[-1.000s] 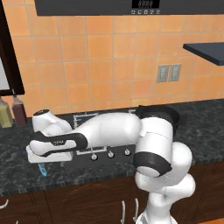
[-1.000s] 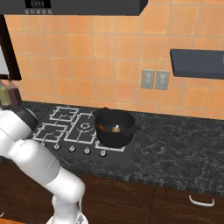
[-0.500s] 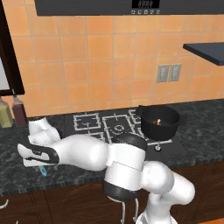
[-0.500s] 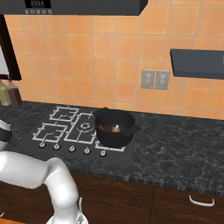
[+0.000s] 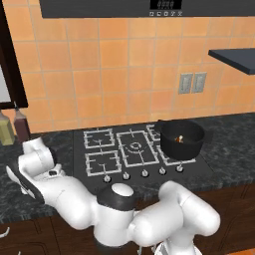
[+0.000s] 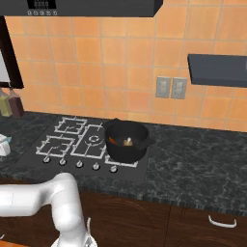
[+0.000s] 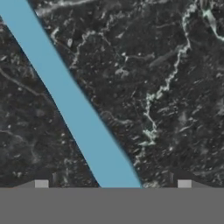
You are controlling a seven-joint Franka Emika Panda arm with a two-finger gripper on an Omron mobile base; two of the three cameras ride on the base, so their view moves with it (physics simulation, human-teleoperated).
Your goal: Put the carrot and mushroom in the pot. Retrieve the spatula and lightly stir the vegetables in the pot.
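While the arm (image 5: pixel 74 199) folds low across the front of the counter (image 6: pixel 193 159) to the robot's left, the rest of the scene sits quiet. The counter is dark marbled stone, with the stove (image 5: pixel 124 154) set into it and two bottles (image 5: pixel 14 127) against the tiled wall at the far left.

The pot (image 6: pixel 126 141) stands on the stove's right front burner, and inside it show an orange bit and a pale bit (most likely the carrot (image 6: pixel 112 140) and the mushroom (image 6: pixel 128 141), though they are too small to be certain). On that reading the first half of the job looks done: both vegetables are in.

What is left is the spatula (image 7: pixel 74 105) and the stirring. In the hand view its slim blue handle lies flat on the stone, running diagonally from the upper left down to the bottom edge, between the two fingertips (image 7: pixel 41 183). The gripper (image 7: pixel 113 184) hangs right over it with its jaws spread wide, one tip on each side of the handle and neither touching it, so nothing is held yet. The blade is out of frame.

I judge the step in hand to be the pickup: drop, close on the handle, then carry it right to the pot.
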